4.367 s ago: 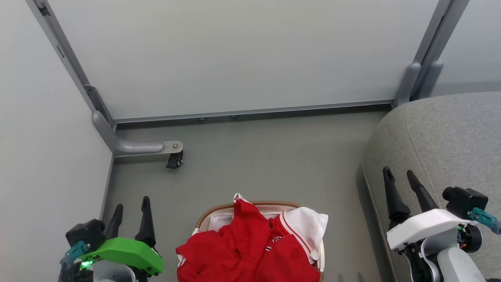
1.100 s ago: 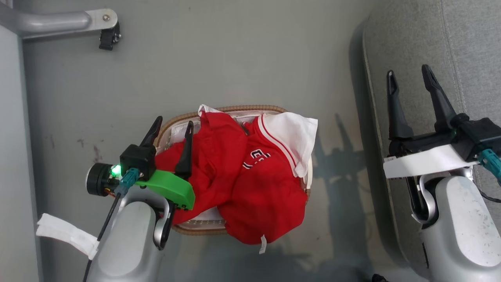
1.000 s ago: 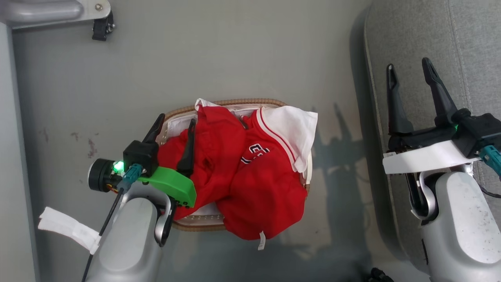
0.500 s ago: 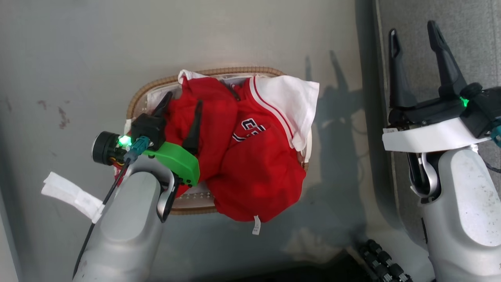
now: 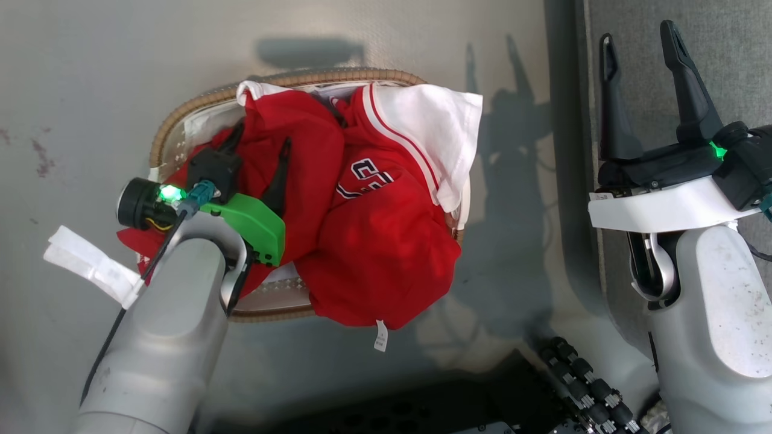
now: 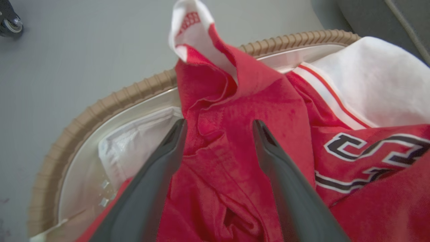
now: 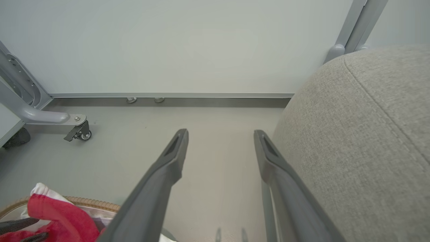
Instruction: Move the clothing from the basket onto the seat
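Left gripper (image 5: 261, 137) hung low over the left end of the basket (image 5: 181, 114), its two dark fingers spread wide with a ridge of red cloth between them and nothing pinched. I couldn't tell whether the tips touched the fabric. The clothing (image 5: 374, 241) lay heaped in the basket, which stood on the floor (image 5: 84, 72). One red garment spilled over the near rim, and a white panel draped over the right rim, toward the seat (image 5: 724, 66). Dark lettering showed near the middle of the heap. A white liner (image 6: 134, 148) showed along the basket's left inner wall. Off to the right, the right gripper (image 5: 637, 33) stood just as wide and empty over the edge of the grey seat, well apart from the basket.
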Available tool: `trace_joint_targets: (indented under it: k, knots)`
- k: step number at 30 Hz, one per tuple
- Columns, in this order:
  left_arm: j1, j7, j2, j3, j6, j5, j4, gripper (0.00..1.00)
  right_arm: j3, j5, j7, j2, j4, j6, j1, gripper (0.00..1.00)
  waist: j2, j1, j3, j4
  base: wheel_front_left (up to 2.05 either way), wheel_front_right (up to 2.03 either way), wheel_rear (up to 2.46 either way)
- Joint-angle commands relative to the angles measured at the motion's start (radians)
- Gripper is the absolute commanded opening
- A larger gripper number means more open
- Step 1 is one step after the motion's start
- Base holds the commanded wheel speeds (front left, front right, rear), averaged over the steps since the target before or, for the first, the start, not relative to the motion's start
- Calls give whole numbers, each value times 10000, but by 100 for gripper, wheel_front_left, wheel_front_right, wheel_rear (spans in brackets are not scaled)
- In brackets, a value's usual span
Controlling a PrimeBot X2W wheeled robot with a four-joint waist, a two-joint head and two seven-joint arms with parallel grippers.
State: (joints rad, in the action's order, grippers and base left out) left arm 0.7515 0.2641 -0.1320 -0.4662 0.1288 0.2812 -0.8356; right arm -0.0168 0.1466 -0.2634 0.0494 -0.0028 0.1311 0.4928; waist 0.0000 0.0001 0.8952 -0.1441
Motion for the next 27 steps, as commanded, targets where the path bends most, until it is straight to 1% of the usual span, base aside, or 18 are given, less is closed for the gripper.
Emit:
trace_joint_targets:
  k: [1,7,12,17,25,27]
  knots:
    - [282,7,-114,-85,29,15,-122,100,-21,59,-21,30,-56,-7,-42,100,0,-1,243,-167,0,0,0]
    - [867,4,-179,-557,31,48,-1066,100,-206,198,-21,31,-32,-7,-107,100,0,-1,453,-313,0,0,0]
    - [1086,-4,-203,-935,38,286,-1947,100,-375,283,-21,31,-36,-7,-150,100,0,-1,546,-394,0,0,0]
    - [1298,-6,-41,-1564,37,505,-2754,100,-424,337,-21,30,8,-7,-128,100,0,-1,600,-422,0,0,0]
    - [1699,5,134,-2485,29,1130,-3097,100,-468,358,-21,30,62,-7,-51,100,0,-1,490,-396,0,0,0]
    - [1698,5,132,-2754,29,1276,-3039,0,-479,384,-21,30,74,-7,-21,100,0,-1,430,-401,0,0,0]
